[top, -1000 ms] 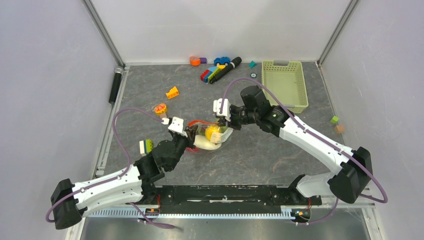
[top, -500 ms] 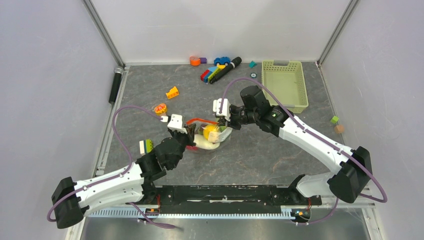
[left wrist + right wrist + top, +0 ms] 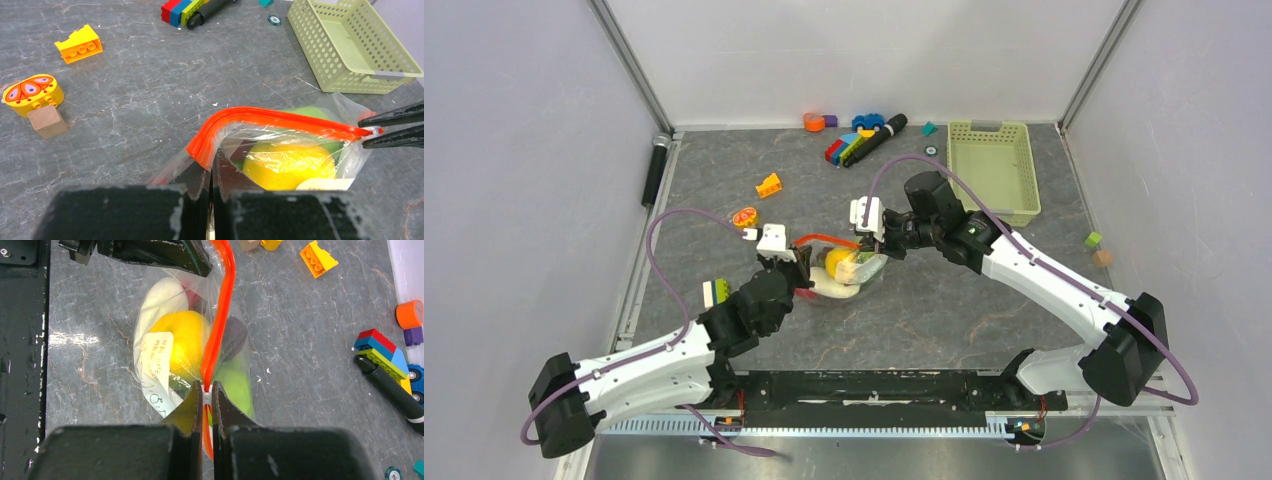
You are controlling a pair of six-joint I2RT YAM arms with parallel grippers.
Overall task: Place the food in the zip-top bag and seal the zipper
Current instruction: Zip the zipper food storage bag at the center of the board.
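Pinching zipper (image 3: 220, 315), zip-top bag (image 3: 157, 365)

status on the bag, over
Left tool shut on bag corner. Right tool shut on slider at zipper end. Food inside. Blocks apart from bag.

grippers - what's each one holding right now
Left gripper: shut on the bag edge, below the zipper.
Right gripper: shut on the slider at the zipper's end.

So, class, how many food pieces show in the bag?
5: white radish, yellow fruit and red piece on one side of the zipper, dark piece and green fruit on the other. More may be hidden.
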